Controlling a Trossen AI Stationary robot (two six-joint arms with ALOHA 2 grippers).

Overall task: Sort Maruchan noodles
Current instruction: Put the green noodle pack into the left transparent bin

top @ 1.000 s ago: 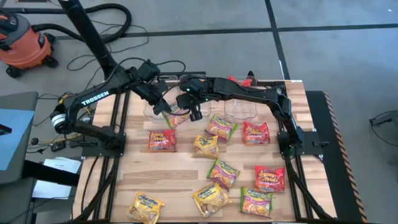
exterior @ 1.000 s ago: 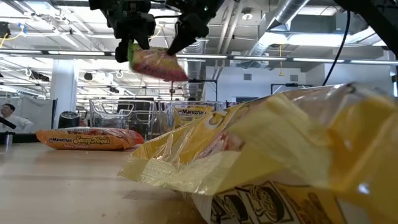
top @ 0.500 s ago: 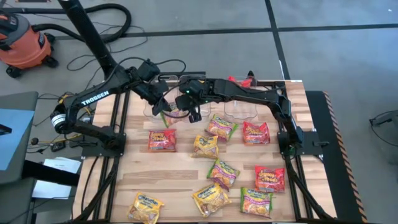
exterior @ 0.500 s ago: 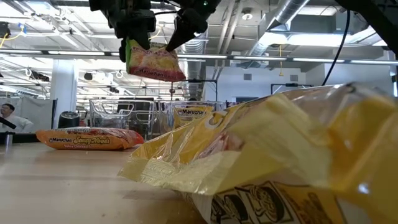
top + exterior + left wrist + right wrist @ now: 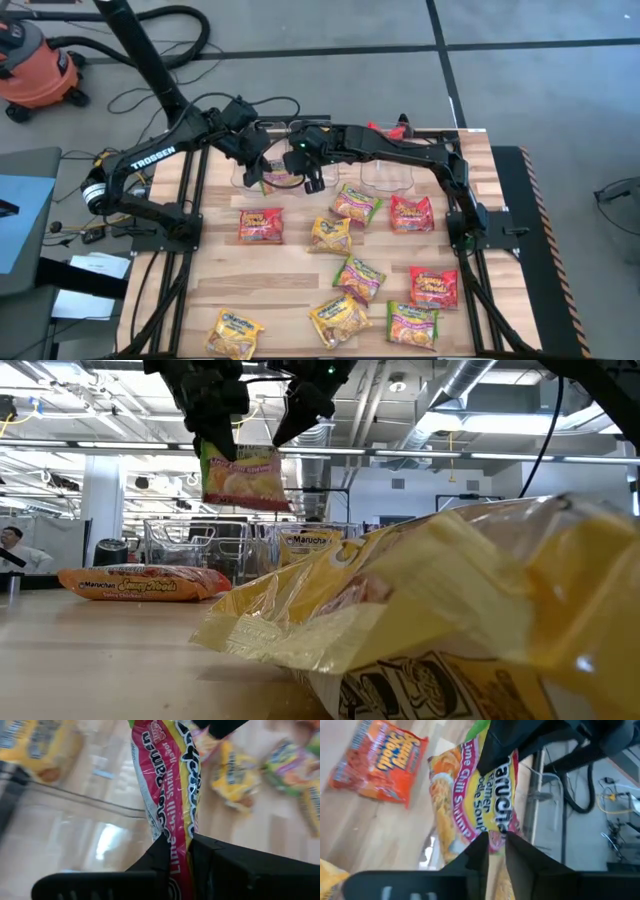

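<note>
held aloft at the table's far edge: a green-and-pink packet (image 5: 243, 475), pinched at one end by the left gripper (image 5: 176, 851), clenched on it, over the clear bins (image 5: 385, 172). right gripper (image 5: 492, 845) at the packet's other edge, fingers narrowly apart around it; cannot tell whether grasping or released. below, spread across the wooden table (image 5: 270, 290): yellow, red-orange and green packets.
</note>
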